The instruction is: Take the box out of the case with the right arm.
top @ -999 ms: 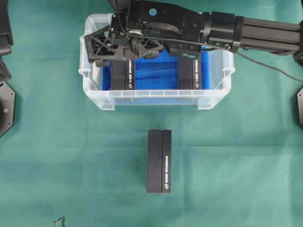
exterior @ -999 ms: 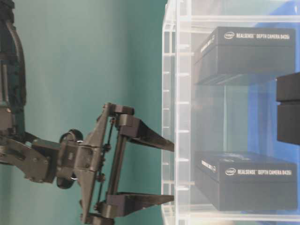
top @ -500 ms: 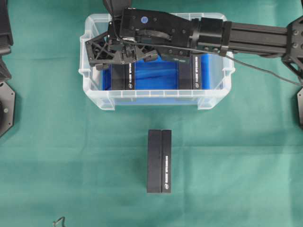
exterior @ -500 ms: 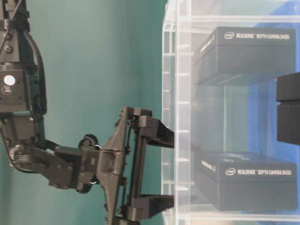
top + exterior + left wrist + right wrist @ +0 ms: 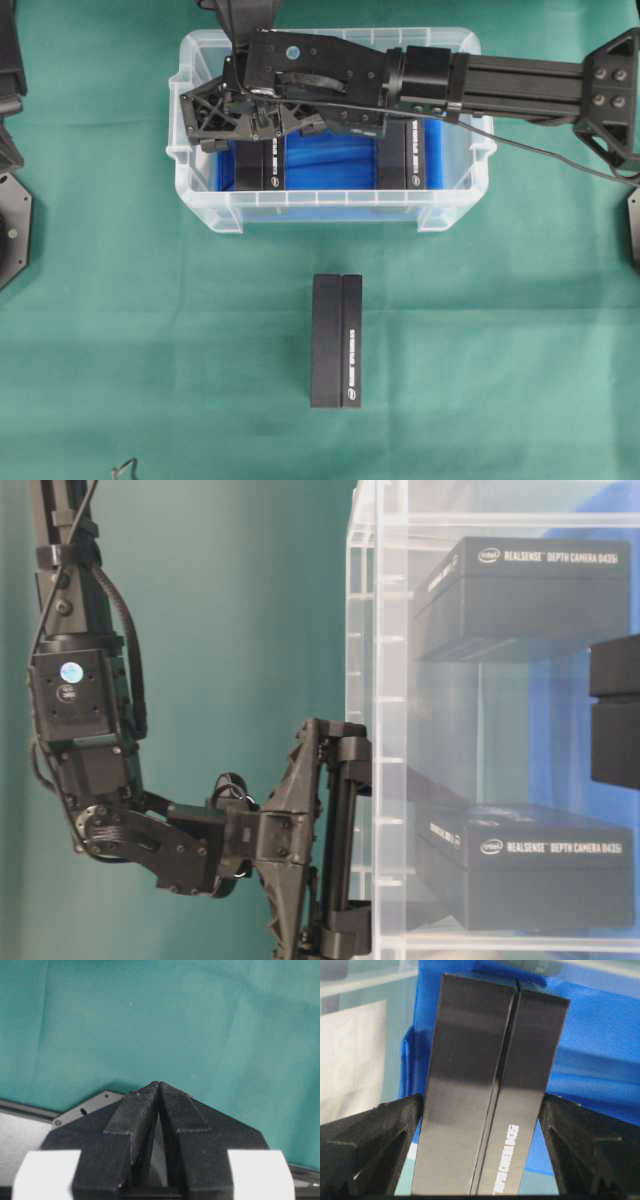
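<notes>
Though gripper-flanked [image 5: 480, 1150] — box [image 5: 487, 1090] lengthwise front-to-back

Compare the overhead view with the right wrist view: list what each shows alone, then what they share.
Overhead only: the third box lying on the green cloth outside the case, plus the other box inside it. Right wrist only: the open fingers flanking the left box on both sides. Shared: that box, the blue lining and the right gripper.

We read "intel REALSENSE DEPTH CAMERA D435i" on the upper box [image 5: 540, 595] and lower box [image 5: 540, 865]; other print is illegible.
</notes>
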Motion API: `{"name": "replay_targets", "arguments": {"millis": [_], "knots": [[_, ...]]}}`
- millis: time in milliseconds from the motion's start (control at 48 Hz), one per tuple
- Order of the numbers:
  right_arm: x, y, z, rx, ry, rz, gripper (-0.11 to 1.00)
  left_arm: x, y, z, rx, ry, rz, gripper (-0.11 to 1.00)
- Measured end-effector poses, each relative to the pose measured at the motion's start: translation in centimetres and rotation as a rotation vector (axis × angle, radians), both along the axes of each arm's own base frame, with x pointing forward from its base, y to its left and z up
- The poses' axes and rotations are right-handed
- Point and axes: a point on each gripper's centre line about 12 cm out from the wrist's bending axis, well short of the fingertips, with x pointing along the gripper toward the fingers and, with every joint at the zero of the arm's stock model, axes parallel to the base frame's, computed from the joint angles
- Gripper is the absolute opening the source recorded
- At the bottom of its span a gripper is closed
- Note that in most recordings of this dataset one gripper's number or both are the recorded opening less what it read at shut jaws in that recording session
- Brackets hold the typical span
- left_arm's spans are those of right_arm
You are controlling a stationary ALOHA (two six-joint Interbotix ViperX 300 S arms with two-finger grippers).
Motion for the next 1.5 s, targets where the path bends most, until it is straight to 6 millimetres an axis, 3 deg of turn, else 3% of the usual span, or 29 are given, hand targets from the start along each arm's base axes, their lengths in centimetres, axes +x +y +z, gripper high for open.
{"name": "replay_targets", "arguments": {"millis": [687, 749, 874, 1499], "knots": [[0.04, 0.09, -0.71, 0.013, 0.002, -0.017, 0.95, -0.34, 0.00, 0.26, 0.000, -0.014, 0.001, 0.11], [0.04, 0.10, -0.72, 0.016, 0.001, -0.023, 0.91, -0.38, 0.01, 0.28, 0.001, -0.015, 0.002, 0.11], [-0.05, 0.11, -0.74, 0.025, 0.003, -0.061, 0.72, -0.38, -0.01, 0.28, 0.000, -0.015, 0.001, 0.11], [-0.28, 0.15, -0.84, 0.033, 0.020, -0.087, 0.72, -0.38, -0.01, 0.28, 0.000, -0.015, 0.001, 0.11]]}}
